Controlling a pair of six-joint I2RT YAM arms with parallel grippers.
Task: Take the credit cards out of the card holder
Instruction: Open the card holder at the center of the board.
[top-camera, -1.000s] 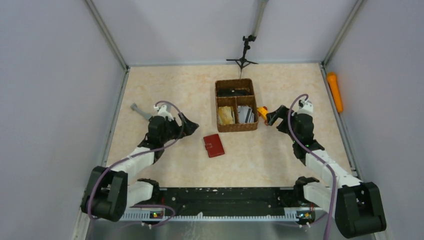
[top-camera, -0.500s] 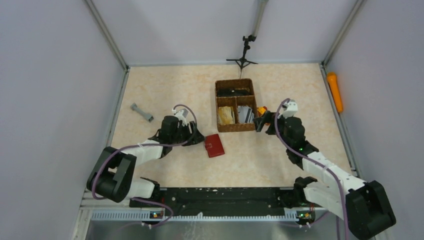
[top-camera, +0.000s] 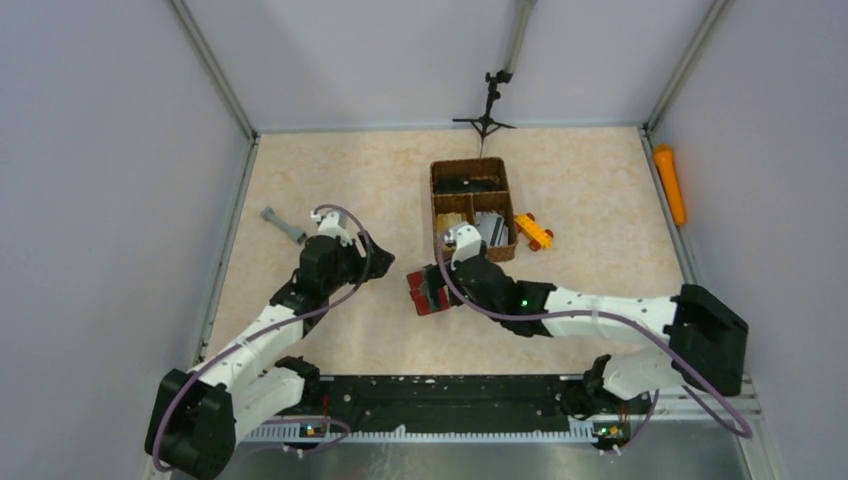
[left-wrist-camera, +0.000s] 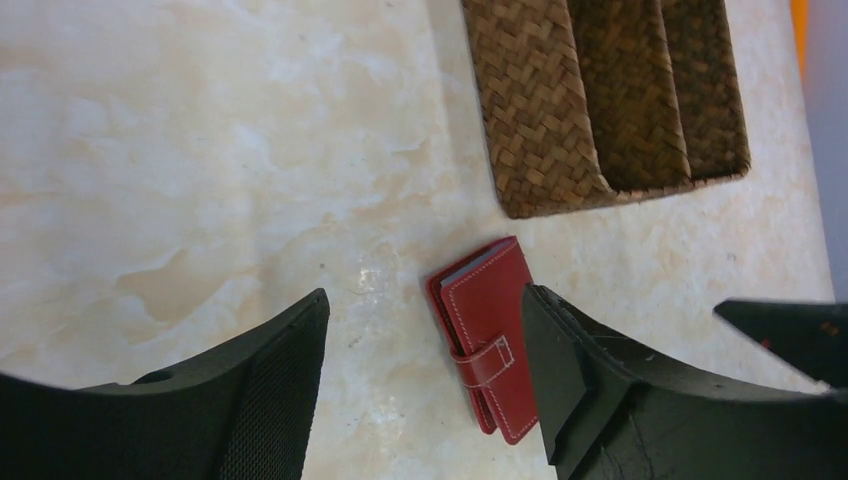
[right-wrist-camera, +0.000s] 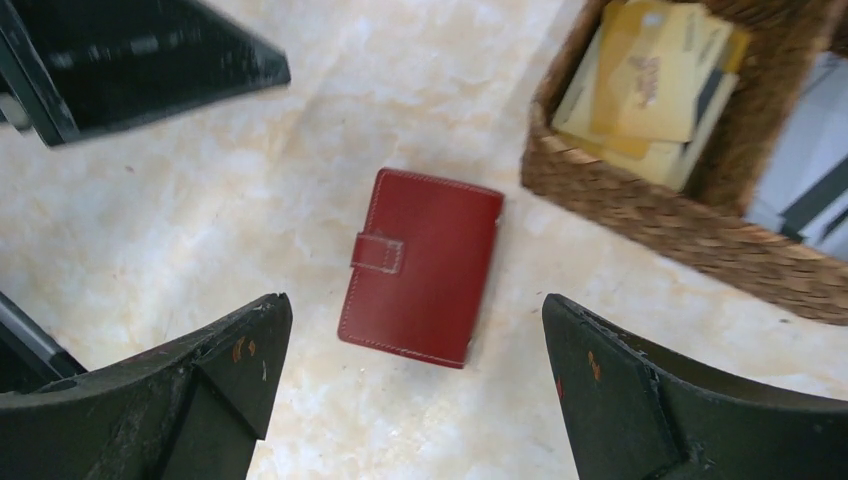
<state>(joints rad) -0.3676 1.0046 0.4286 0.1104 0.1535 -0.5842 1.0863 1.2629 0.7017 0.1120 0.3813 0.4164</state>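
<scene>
The dark red card holder (right-wrist-camera: 425, 265) lies shut on the table, its snap tab fastened on one long side. A thin pale edge shows at one end. My right gripper (right-wrist-camera: 415, 300) hangs open straight above it, fingers spread wider than the holder. In the top view this gripper (top-camera: 432, 290) covers part of the card holder (top-camera: 414, 300). My left gripper (left-wrist-camera: 425, 295) is open just left of the card holder (left-wrist-camera: 485, 320), whose far side sits behind its right finger. Tan credit cards (right-wrist-camera: 640, 90) and grey ones (right-wrist-camera: 810, 190) lie in the basket.
The brown woven basket (top-camera: 472, 210) with three compartments stands just behind the holder. An orange-yellow toy (top-camera: 533, 230) lies at its right. A grey tool (top-camera: 283, 224) rests at the left, a small black stand (top-camera: 487, 110) at the back, an orange cylinder (top-camera: 669, 183) beyond the right rail.
My right arm has swung from beside the basket's right side across to above the card holder. The left gripper went up to the holder's left edge, then drew back a little.
</scene>
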